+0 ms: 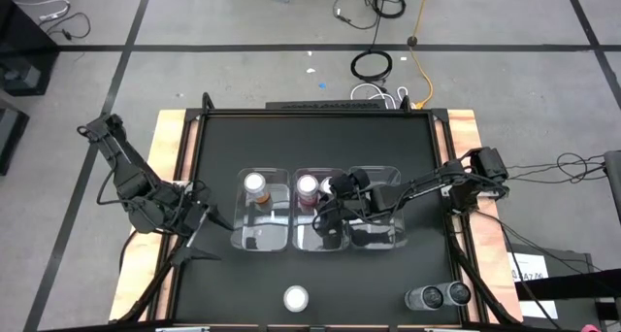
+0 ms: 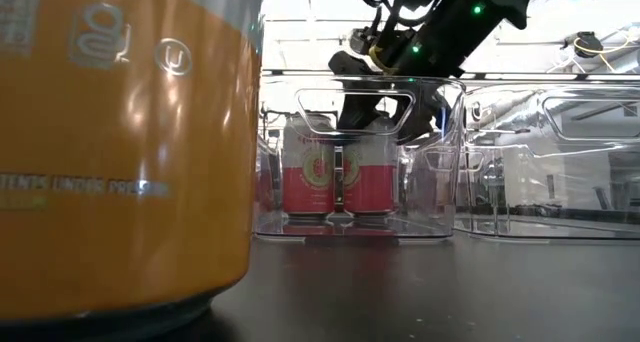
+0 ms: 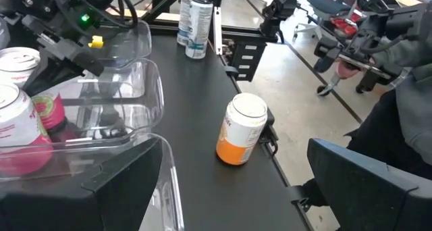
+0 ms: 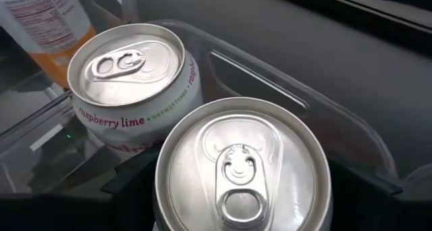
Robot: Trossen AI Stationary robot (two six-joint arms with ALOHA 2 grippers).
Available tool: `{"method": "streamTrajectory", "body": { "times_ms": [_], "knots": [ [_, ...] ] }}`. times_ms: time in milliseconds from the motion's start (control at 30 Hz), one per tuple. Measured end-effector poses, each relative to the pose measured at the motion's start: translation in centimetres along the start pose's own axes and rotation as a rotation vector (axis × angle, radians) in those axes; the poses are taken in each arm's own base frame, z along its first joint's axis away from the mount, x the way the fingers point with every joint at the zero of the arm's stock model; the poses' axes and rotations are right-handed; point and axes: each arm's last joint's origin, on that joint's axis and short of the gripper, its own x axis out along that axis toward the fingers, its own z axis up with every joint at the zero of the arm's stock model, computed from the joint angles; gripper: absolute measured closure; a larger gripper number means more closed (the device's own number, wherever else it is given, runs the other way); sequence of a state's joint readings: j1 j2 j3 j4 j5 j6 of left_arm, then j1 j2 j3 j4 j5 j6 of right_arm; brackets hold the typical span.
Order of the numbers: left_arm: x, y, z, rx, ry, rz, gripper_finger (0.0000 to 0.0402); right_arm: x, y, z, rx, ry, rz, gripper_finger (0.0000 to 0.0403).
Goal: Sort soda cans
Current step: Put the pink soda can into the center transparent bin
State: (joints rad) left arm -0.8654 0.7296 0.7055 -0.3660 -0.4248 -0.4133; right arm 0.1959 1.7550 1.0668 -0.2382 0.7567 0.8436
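Three clear bins stand side by side mid-table. One orange can [image 1: 255, 185] stands in the left bin [image 1: 241, 237]. The left red can [image 1: 308, 185] [image 4: 128, 62] stands in the middle bin [image 1: 297, 243]. My right gripper [image 1: 330, 218] [image 2: 385, 117] reaches into that bin, shut on a second red can [image 4: 243, 170] [image 2: 368, 177]. Another orange can [image 1: 296, 298] [image 3: 241, 131] stands near the table's near edge. Two white and silver cans [image 1: 440, 295] stand at the near right corner. My left gripper [image 1: 201, 218] waits open, left of the bins. My right gripper holds the right red can by its upper side wall [image 4: 160, 180], pinched between the two fingers [image 4: 128, 180], one on each side. The fingers come from above, pointing down. The can is upright and its base rests on the bin floor [image 2: 330, 227], beside the other red can.
The right bin [image 1: 388, 237] holds only my right arm's shadow and reflections. Bare black tabletop lies between the bins and the near edge. Cables and a coiled cord lie on the floor beyond the far edge. A person sits beyond the table's near edge in the left wrist view [image 3: 405, 89].
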Motion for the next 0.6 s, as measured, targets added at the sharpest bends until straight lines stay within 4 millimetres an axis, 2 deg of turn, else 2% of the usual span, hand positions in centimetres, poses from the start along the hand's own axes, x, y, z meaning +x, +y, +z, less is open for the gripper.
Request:
{"method": "streamTrajectory", "body": {
  "times_ms": [600],
  "knots": [
    [0.01, 0.00, -0.01, 0.000, 0.001, 0.000, 0.0022, -0.05, 0.07, 0.01, -0.077, -0.001, 0.003, 0.0086]
  ]
}}
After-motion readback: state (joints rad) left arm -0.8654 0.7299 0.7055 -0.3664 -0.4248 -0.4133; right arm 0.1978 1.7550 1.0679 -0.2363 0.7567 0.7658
